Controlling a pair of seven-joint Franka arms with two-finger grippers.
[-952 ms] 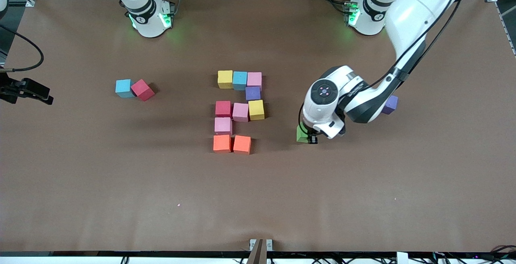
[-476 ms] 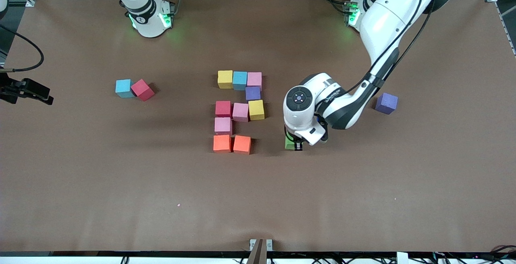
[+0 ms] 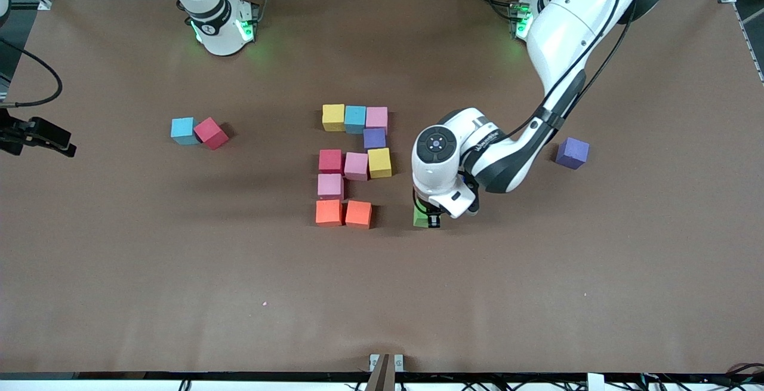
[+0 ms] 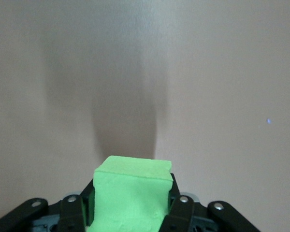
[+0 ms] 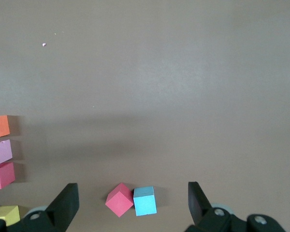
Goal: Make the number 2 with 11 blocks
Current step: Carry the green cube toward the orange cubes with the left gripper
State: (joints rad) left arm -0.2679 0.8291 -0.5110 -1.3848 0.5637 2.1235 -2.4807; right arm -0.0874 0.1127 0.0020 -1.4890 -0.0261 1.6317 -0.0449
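Over the brown counter [image 3: 179, 271], beside the two orange cubes ending the unfinished number 2 of foam blocks [image 3: 355, 164], the left tool [image 3: 427, 219] grips a small green foam cube [image 4: 131, 198] between closed fingers. High above a loose red and blue pair, the right tool [image 5: 133, 205] waits with jaws spread wide, holding nothing.

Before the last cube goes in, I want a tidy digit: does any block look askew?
Within the digit, the purple block sits slightly offset under the pink block, not flush. Off to the right arm's end, the loose red block lies rotated against the blue block. The middle row looks uneven too, and the right orange block slightly turned.
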